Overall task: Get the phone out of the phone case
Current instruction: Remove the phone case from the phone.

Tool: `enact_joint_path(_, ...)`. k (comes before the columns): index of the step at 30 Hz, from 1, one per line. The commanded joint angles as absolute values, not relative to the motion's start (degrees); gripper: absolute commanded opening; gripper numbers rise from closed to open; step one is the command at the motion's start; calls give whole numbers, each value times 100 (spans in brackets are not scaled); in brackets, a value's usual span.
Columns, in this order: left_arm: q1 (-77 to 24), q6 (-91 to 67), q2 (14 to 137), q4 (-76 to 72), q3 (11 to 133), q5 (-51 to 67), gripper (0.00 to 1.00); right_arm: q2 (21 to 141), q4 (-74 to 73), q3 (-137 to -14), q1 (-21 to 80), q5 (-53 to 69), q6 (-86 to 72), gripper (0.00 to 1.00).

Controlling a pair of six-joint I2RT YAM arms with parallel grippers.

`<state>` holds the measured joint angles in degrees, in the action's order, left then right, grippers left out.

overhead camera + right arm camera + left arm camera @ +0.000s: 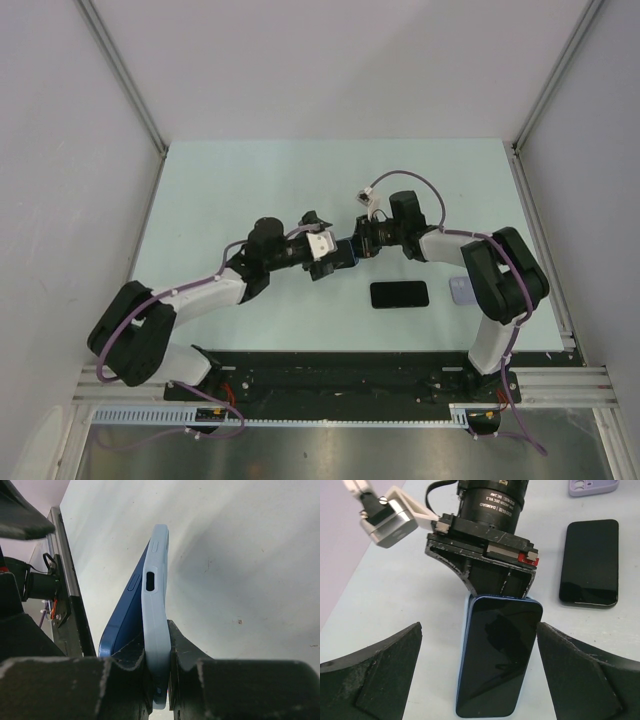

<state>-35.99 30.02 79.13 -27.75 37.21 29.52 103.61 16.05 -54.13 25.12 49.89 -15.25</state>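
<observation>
Right gripper [157, 662] pinches one end of the case [157, 590], phone [125, 610] tilted off it; long axis points straight into left gripper [480, 630], jaws spread either side, not touching.

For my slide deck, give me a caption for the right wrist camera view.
Right gripper pinches the pale blue case edge-on, with the dark blue phone angled away from it.
</observation>
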Motion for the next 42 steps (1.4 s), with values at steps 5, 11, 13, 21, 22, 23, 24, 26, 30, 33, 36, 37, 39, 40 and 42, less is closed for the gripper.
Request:
enact_joint_path(5, -3911, 3129, 8261, -2848, 3718, 2567, 100, 10345, 1644, -5774, 2628, 5159, -1424, 0)
enact_joint_path(11, -4060, 3155, 8429, -2848, 3735, 2426, 100, 10327, 1608, -5792, 2619, 5203, -1424, 0)
enact_joint_path(13, -4113, 3164, 8429, -2848, 3718, 2452, 100, 10327, 1591, -5801, 2619, 5203, -1424, 0)
enact_joint_path(21, -4148, 3164, 8525, -2865, 3771, 2171, 100, 10310, 1573, -5810, 2628, 5264, -1433, 0)
enact_joint_path(22, -4148, 3164, 8543, -2874, 3771, 2145, 100, 10301, 1573, -5810, 2637, 5282, -1415, 0)
enact_joint_path(23, -4148, 3173, 8552, -2865, 3771, 2153, 100, 10301, 1582, -5810, 2628, 5308, -1415, 0)
enact_joint_path(24, -4148, 3173, 8569, -2883, 3762, 2145, 100, 10301, 1582, -5810, 2637, 5378, -1424, 0)
enact_joint_path(26, -4148, 3164, 8596, -2883, 3771, 2145, 100, 10301, 1582, -5810, 2654, 5466, -1415, 0)
enact_joint_path(30, -4148, 3164, 8596, -2883, 3771, 2145, 100, 10292, 1573, -5818, 2689, 5599, -1398, 0)
enact_joint_path(33, -4148, 3173, 8613, -2892, 3753, 2188, 100, 10301, 1547, -5827, 2707, 5616, -1371, 0)
enact_joint_path(36, -4148, 3182, 8622, -2892, 3744, 2206, 100, 10292, 1529, -5836, 2707, 5616, -1371, 0)
enact_joint_path(37, -4148, 3182, 8613, -2883, 3744, 2206, 100, 10292, 1521, -5845, 2707, 5616, -1371, 0)
enact_joint_path(39, -4148, 3156, 8622, -2892, 3744, 2189, 100, 10283, 1521, -5845, 2707, 5616, -1380, 0)
enact_joint_path(40, -4148, 3155, 8622, -2892, 3744, 2180, 100, 10283, 1521, -5845, 2707, 5616, -1389, 0)
enact_joint_path(42, -4148, 3146, 8640, -2892, 3744, 2180, 100, 10283, 1512, -5854, 2707, 5616, -1380, 0)
